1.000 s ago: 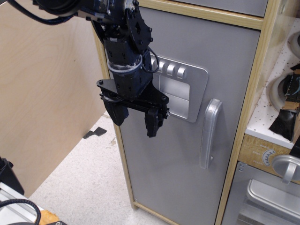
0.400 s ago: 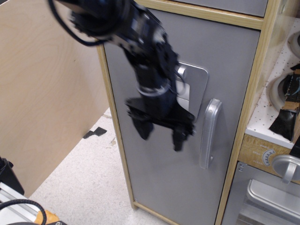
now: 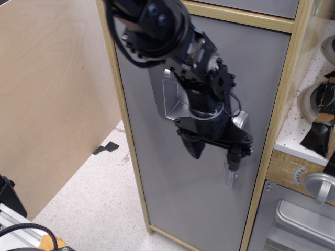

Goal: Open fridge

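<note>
The fridge (image 3: pixel 172 183) is a tall cabinet with a light wood frame and a matte grey door, which stands closed. Its silver vertical handle (image 3: pixel 230 178) is at the door's right side, mostly hidden behind my gripper. My black gripper (image 3: pixel 215 154) points down in front of the door, open, with its right finger (image 3: pixel 234 158) over the handle and its left finger (image 3: pixel 196 148) to the handle's left. The silver dispenser panel (image 3: pixel 171 102) shows partly behind the arm; all but its leftmost knob are hidden.
A plywood wall (image 3: pixel 52 99) stands at the left over a speckled floor (image 3: pixel 99 204). At the right are a lower oven door with a round silver knob (image 3: pixel 320 188) and a white speckled counter (image 3: pixel 314 115) with dark items.
My arm has swung right and slightly down across the door, from over the dispenser panel to the handle. The gripper stays open. The door has not moved.
</note>
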### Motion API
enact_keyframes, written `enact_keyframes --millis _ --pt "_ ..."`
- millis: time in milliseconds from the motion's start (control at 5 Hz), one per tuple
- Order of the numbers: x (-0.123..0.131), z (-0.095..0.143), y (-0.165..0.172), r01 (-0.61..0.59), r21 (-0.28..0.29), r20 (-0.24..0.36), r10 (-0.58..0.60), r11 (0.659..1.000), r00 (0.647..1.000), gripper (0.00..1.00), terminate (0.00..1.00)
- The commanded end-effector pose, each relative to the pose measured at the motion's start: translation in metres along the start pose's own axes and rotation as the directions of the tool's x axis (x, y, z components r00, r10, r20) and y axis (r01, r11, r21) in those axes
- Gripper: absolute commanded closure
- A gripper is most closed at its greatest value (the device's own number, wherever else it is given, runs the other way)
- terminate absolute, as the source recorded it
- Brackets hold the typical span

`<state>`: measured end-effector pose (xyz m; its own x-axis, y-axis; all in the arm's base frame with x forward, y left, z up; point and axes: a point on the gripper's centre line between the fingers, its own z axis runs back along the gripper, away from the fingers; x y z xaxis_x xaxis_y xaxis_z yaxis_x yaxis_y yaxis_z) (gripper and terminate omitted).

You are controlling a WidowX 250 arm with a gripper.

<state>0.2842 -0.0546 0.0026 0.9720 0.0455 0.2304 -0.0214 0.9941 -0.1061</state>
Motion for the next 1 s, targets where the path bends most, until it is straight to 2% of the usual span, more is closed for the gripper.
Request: enact_keyframes --millis 0,400,600,800 --pt "0.036 0.007 -0.017 0.055 -0.010 0.096 -0.054 0.998 0.994 0.00 0.00" --pt "0.052 0.009 -0.010 0.011 0.015 0.209 -0.014 1.000 0.978 0.00 0.00" --pt "0.055 0.008 -0.007 -0.021 0.020 0.295 0.014 1.000 0.955 0.00 0.00" --pt "0.059 0.004 -0.002 -0.020 0.014 0.344 0.014 1.000 0.939 0.00 0.00"
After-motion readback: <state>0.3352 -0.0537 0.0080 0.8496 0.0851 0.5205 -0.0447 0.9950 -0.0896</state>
